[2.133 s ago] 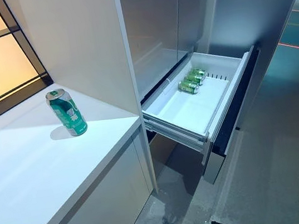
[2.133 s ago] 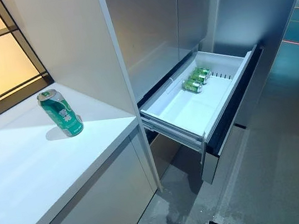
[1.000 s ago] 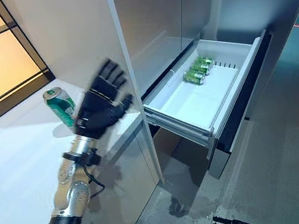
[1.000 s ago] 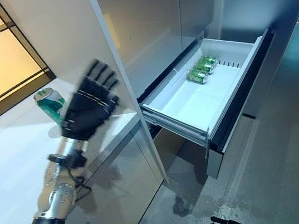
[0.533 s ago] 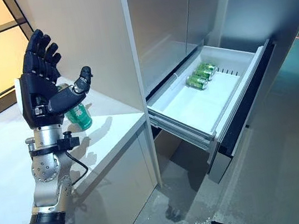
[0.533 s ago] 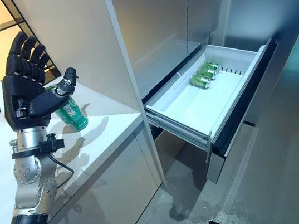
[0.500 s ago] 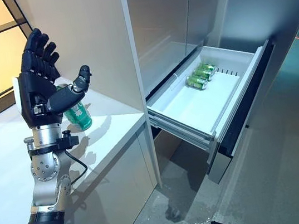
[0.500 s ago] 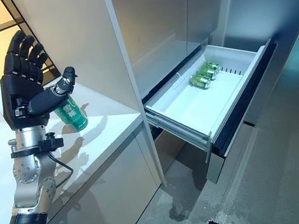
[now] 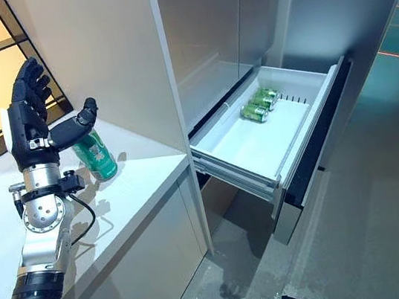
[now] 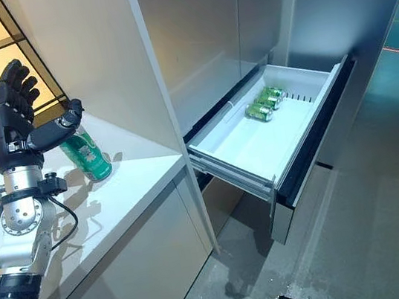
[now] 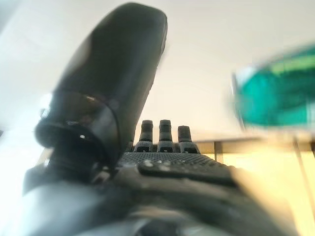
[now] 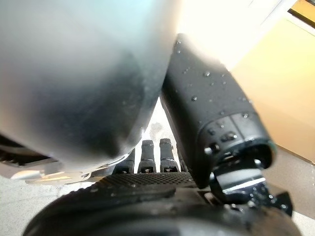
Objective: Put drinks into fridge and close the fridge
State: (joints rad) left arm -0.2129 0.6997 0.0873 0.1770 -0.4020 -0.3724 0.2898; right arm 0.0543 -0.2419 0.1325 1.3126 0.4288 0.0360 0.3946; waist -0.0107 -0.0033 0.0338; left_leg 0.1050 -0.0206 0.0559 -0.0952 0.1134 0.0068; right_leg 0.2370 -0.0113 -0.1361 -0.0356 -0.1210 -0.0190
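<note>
Left eye view has the green can (image 9: 96, 154) standing upright on the white counter (image 9: 59, 215) at left centre, its label bearing white markings too small to make out. Raised just beside it is the left hand (image 9: 29, 130), fingers straight and spread, thumb reaching in front of the can's top without closing on it. At right centre the white fridge drawer (image 9: 245, 150) is pulled out, and three more green cans (image 9: 257, 105) lie on their sides at its far end, well apart from the counter can. Left wrist view adds what the head views lack: a close look past the thumb and fingertips, with the can a green blur at the right edge. Right wrist view alone shows the right hand (image 12: 157, 184); its fingertips point mostly down, holding nothing.
</note>
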